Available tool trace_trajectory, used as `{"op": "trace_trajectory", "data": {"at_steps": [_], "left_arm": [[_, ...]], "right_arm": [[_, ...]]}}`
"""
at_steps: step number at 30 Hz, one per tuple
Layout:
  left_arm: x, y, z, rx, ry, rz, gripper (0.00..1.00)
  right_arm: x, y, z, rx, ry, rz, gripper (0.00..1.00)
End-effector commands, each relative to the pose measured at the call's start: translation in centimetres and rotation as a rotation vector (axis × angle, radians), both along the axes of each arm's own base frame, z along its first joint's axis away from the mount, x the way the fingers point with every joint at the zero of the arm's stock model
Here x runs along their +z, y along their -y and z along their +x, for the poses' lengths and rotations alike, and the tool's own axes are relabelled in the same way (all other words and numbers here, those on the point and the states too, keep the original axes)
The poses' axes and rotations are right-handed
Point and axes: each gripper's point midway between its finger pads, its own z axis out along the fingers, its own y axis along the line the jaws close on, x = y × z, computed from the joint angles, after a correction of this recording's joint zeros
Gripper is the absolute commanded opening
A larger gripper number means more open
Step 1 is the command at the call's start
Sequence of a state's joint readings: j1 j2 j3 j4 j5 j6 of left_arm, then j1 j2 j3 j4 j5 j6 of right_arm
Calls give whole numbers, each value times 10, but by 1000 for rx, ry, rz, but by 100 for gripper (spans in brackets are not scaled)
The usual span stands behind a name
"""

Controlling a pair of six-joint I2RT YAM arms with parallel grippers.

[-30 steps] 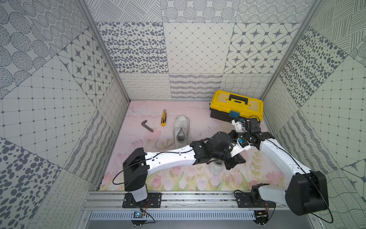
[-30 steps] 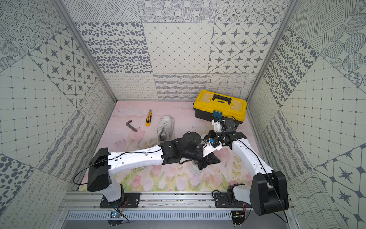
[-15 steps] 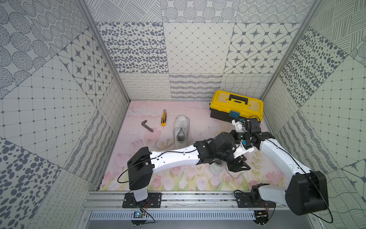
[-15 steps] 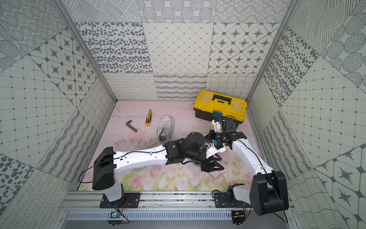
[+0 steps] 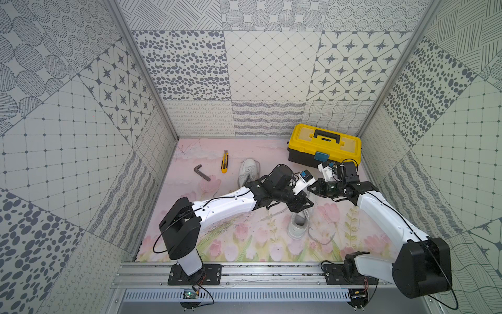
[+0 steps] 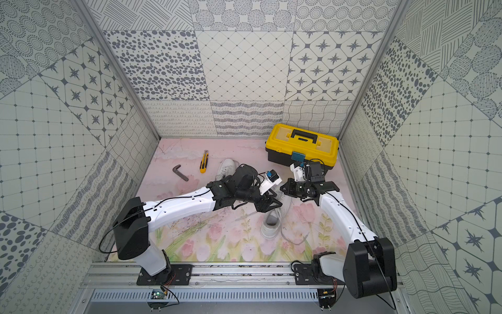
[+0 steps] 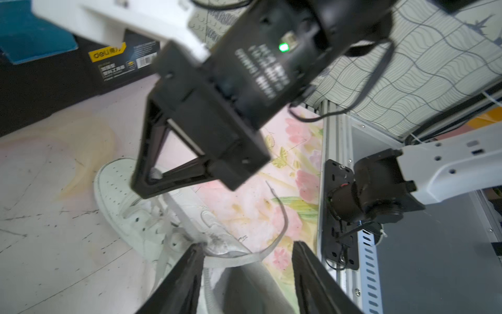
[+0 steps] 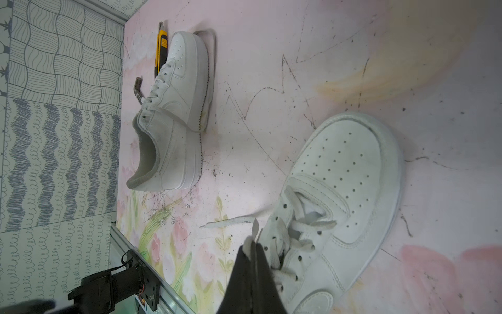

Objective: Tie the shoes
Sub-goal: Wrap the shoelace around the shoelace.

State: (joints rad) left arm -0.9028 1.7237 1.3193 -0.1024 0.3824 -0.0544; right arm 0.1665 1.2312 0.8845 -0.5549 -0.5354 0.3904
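Two white shoes stand on the floral mat. The far shoe (image 5: 248,172) (image 8: 173,108) sits behind my left arm. The near shoe (image 5: 298,225) (image 6: 271,224) (image 7: 130,209) (image 8: 339,201) lies under both grippers. My left gripper (image 5: 303,205) (image 7: 247,244) hovers open over its collar, and a lace (image 7: 244,259) runs loose across the gap, touching one finger (image 7: 190,271). My right gripper (image 5: 310,189) (image 8: 251,246) is shut on a lace end (image 8: 254,228) beside the eyelets. Another lace end (image 5: 320,240) trails on the mat beside the shoe.
A yellow and black toolbox (image 5: 324,146) stands at the back right, close behind my right wrist. A yellow utility knife (image 5: 224,161) and a dark hex key (image 5: 202,172) lie at the back left, near the far shoe. Patterned walls enclose three sides.
My left gripper has gone from shut to open above the near shoe and drawn back a little. The right gripper has stayed shut in the same place.
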Motion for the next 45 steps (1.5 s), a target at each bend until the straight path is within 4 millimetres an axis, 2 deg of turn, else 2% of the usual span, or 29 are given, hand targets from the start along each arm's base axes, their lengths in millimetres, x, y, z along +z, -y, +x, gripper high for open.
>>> {"op": "trace_trajectory", "data": {"at_steps": [1, 8, 15, 28, 33, 39, 41, 43, 45], "left_arm": [[-19, -5, 30, 52, -46, 22, 57], [-31, 14, 32, -4, -100, -13, 60], [-42, 24, 37, -4, -130, -24, 58], [-34, 32, 38, -10, -121, -54, 34], [-25, 32, 39, -7, -103, -68, 32], [-22, 32, 40, -6, -92, -69, 10], [-23, 31, 41, -4, -89, -63, 1], [-23, 29, 40, -2, -85, -60, 0], [-24, 27, 40, 2, -83, -58, 0]], "right_arm": [[17, -1, -2, -6, 40, 28, 0], [24, -3, -7, -7, 39, 60, 0], [26, -5, -8, -10, 31, 73, 0], [23, -4, -8, -24, 24, 63, 0], [20, -4, -8, -21, 16, 60, 0], [21, -3, -8, -24, 19, 52, 0], [24, 0, -10, -27, 26, 45, 8], [29, 6, -12, -43, 40, 41, 16], [32, 18, -19, -73, 48, 18, 30]]}}
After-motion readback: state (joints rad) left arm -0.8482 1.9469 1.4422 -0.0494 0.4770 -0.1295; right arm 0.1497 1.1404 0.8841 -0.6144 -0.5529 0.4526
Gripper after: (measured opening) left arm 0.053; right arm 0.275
